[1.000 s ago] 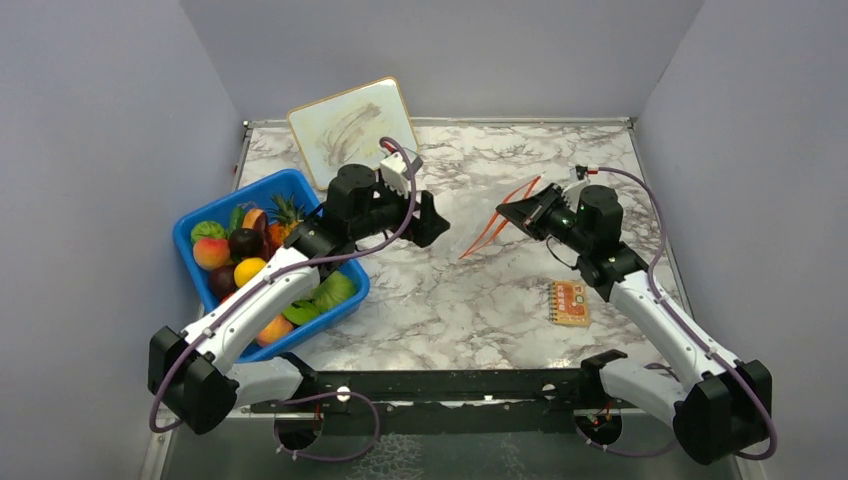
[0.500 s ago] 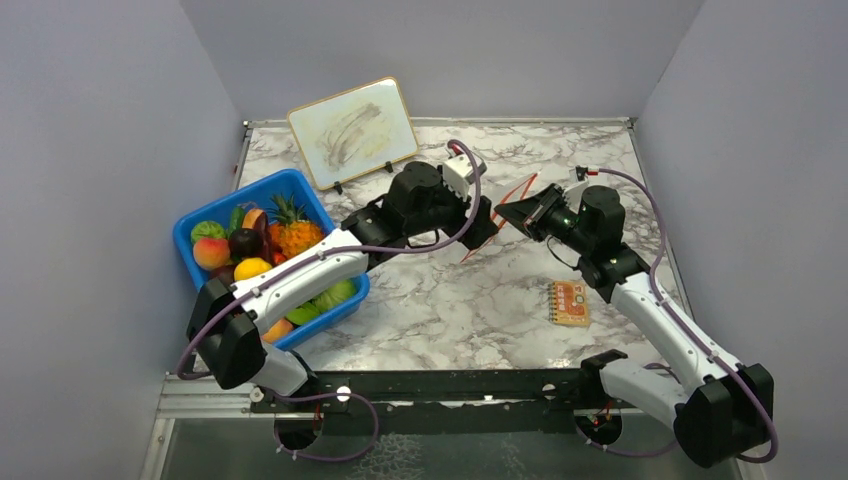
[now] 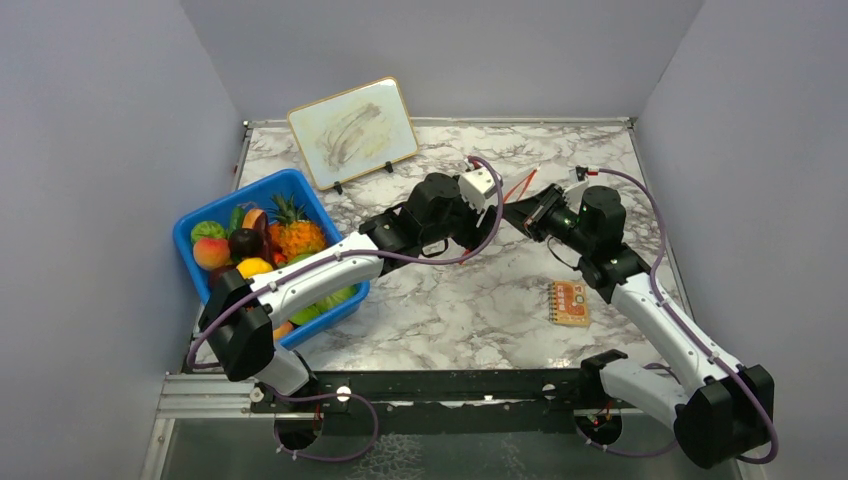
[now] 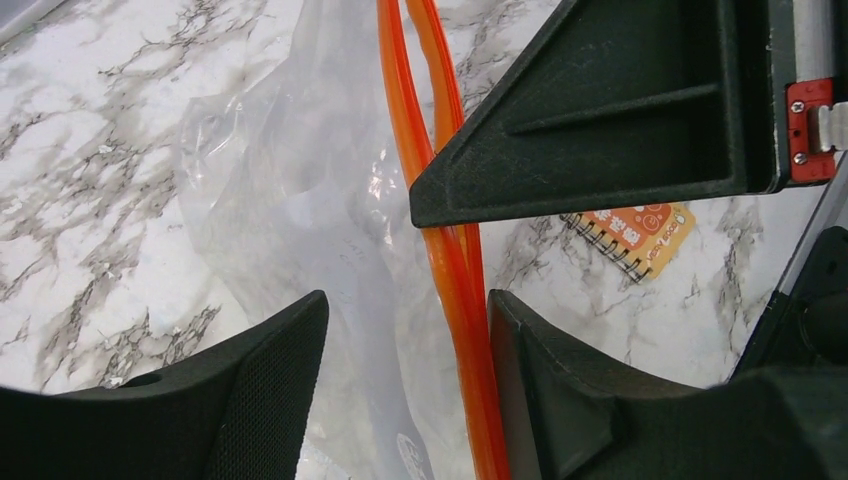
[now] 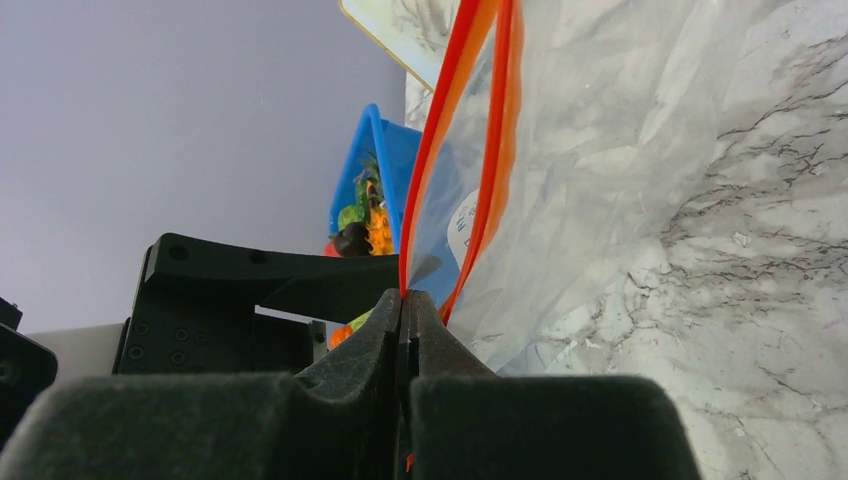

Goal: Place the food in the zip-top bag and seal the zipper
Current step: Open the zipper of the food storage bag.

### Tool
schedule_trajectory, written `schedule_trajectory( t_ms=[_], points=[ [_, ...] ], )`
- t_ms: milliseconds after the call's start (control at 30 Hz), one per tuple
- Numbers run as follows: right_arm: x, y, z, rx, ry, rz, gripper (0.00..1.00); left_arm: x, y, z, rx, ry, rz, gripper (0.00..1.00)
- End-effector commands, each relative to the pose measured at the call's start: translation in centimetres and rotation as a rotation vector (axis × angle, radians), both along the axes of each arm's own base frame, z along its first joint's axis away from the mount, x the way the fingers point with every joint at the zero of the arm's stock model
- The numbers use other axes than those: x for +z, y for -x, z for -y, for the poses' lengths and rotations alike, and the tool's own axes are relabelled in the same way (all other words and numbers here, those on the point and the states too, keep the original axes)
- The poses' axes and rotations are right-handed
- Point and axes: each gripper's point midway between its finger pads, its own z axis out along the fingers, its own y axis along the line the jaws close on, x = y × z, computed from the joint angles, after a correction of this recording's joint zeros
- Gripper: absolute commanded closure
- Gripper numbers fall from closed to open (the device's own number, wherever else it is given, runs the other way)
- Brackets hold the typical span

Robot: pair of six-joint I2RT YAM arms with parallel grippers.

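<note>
My right pincer (image 5: 405,300) pinches the zip-top bag (image 5: 620,150) by its zipper (image 4: 455,280), my left pincer (image 4: 405,310) is partly open, and the food (image 3: 245,245) sits in the blue tub (image 3: 182,232) at left.

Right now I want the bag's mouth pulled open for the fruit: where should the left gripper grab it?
Probably the free orange strip, just past where the right gripper pinches the other one. Come in from the opposite side: the strips lie close together there, and the open left gripper straddles them.
</note>
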Motion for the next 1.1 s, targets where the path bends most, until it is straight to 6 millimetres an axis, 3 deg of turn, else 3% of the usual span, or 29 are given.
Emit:
schedule_trajectory(
  t_ms=[0, 233, 700, 933, 1067],
  points=[
    [0.4, 0.5, -0.1, 0.022, 0.006, 0.028, 0.99, 1.7, -0.5, 0.1, 0.006, 0.012, 0.061, 0.35],
    [0.1, 0.4, -0.2, 0.025, 0.015, 0.024, 0.99, 3.5, -0.3, -0.4, 0.028, 0.051, 0.075, 0.32],
    [-0.8, 0.1, -0.2, 0.023, 0.022, 0.005, 0.99, 4.3, 0.7, -0.1, -0.023, 0.096, 0.094, 0.19],
    [-0.5, 0.1, -0.1, 0.020, 0.023, 0.013, 0.99, 3.1, -0.3, -0.4, 0.013, 0.053, 0.108, 0.36],
    [-0.4, 0.1, -0.2, 0.021, 0.020, 0.012, 0.99, 2.4, -0.3, -0.3, 0.005, 0.039, 0.104, 0.38]
  ],
)
